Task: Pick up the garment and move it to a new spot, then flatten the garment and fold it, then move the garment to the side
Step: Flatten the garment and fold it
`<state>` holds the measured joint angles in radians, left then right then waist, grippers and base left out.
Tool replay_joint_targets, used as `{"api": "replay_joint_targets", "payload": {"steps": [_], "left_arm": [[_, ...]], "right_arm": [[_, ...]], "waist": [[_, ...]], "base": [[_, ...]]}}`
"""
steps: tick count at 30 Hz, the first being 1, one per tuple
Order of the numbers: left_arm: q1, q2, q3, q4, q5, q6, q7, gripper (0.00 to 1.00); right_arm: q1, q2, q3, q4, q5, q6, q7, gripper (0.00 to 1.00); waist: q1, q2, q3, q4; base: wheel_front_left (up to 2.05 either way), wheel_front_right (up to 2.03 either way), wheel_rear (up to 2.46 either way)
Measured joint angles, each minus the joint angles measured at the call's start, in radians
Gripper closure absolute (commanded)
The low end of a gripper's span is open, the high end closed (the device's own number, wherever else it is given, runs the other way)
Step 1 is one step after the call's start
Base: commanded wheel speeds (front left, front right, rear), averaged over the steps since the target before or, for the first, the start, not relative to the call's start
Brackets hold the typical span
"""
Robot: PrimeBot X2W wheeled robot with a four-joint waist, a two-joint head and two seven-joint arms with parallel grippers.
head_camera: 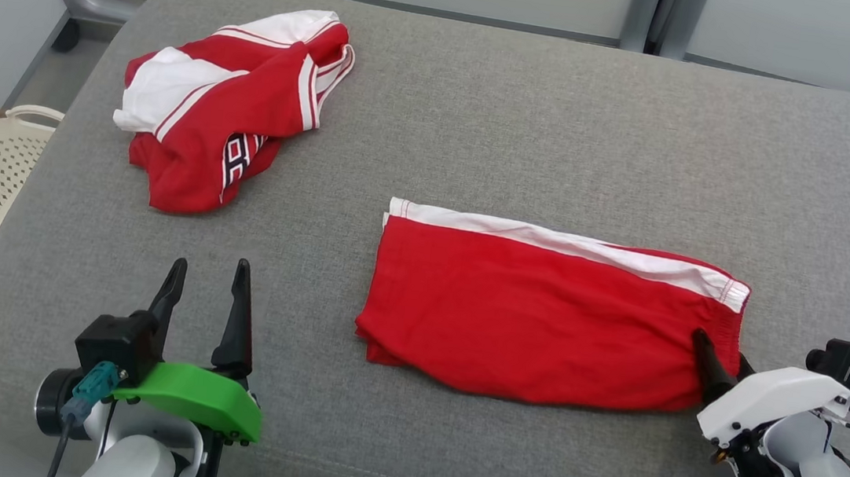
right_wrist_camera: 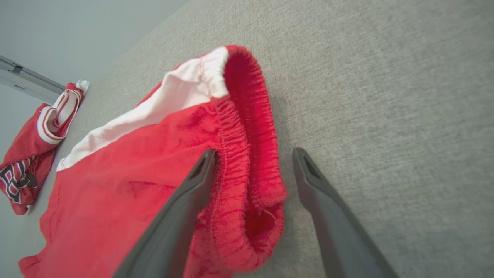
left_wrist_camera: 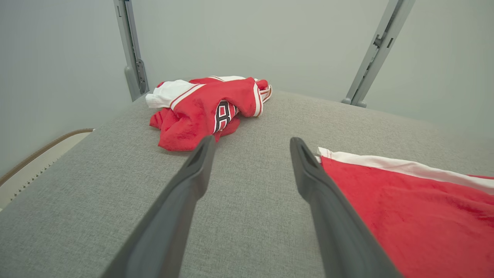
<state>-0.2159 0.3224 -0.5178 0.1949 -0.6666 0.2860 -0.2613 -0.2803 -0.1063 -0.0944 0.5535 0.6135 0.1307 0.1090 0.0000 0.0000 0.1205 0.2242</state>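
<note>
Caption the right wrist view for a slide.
Open right gripper straddling the elastic waistband of folded red shorts on grey cushion.

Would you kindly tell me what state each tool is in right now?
Left tool: open, holding nothing.
Right tool: open, straddling the waistband of the red shorts, not gripping.

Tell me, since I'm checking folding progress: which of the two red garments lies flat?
The red shorts with the white stripe, by the right end effector; the other garment, with printed lettering, lies crumpled far left.
</note>
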Motion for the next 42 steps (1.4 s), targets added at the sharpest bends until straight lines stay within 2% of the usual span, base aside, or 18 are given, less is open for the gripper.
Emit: {"api": "replay_joint_targets", "payload": {"steps": [6,7,8,9,12,15,22,28,36,42], "left_arm": [[0.000,-0.013,0.010,0.002,0.010,-0.009,0.000,0.00],[0.000,-0.015,0.013,0.002,0.011,-0.010,0.000,0.00],[0.000,-0.017,0.015,0.002,0.013,-0.011,0.000,0.00],[0.000,-0.018,0.019,0.003,0.014,-0.013,0.000,0.00],[0.000,-0.022,0.025,0.006,0.021,-0.015,0.000,0.00],[0.000,-0.026,0.031,0.007,0.026,-0.018,0.000,0.00],[0.004,-0.032,0.043,0.007,0.037,-0.022,0.000,0.00],[0.007,-0.036,0.042,0.007,0.044,-0.028,0.000,0.00],[0.017,-0.044,0.028,0.007,0.047,-0.037,0.000,0.00],[0.022,-0.048,0.019,0.011,0.044,-0.041,0.003,0.00]], "right_arm": [[-0.065,-0.022,-0.002,0.083,0.075,0.000,0.072,0.00],[-0.075,-0.027,0.001,0.090,0.090,0.000,0.083,0.11],[-0.081,-0.031,0.002,0.096,0.107,0.000,0.091,0.27],[-0.086,-0.034,0.004,0.101,0.119,0.000,0.096,0.49],[-0.094,-0.049,0.022,0.116,0.133,0.000,0.104,0.72],[-0.096,-0.053,0.040,0.116,0.174,0.000,0.111,1.00],[-0.099,-0.095,0.070,0.086,0.239,0.000,0.128,1.00],[-0.099,-0.183,0.076,0.046,0.259,0.000,0.154,1.00],[-0.098,-0.300,0.017,0.016,0.222,0.000,0.208,1.00],[-0.106,-0.283,-0.001,-0.010,0.158,0.000,0.263,1.00]], "waist": [[0.0000,0.0000,0.013,0.026],[0.0000,0.0000,0.014,0.029],[0.0000,0.0000,0.015,0.031],[0.0000,0.0000,0.016,0.033],[0.0000,0.0000,0.017,0.036],[0.0000,0.0000,0.017,0.036],[0.0000,0.0000,0.016,0.019],[0.0000,0.0000,0.010,-0.015],[0.0000,0.0001,-0.005,-0.072],[0.0000,0.0000,-0.018,-0.098]], "base": [[0.00,0.00,0.00],[0.00,0.00,0.00],[0.00,0.00,0.00],[0.00,0.00,0.00],[0.00,0.00,0.00],[0.00,0.00,0.00],[0.00,0.00,0.00],[0.00,0.00,0.00],[0.00,0.00,0.00],[0.00,0.00,0.00]]}}
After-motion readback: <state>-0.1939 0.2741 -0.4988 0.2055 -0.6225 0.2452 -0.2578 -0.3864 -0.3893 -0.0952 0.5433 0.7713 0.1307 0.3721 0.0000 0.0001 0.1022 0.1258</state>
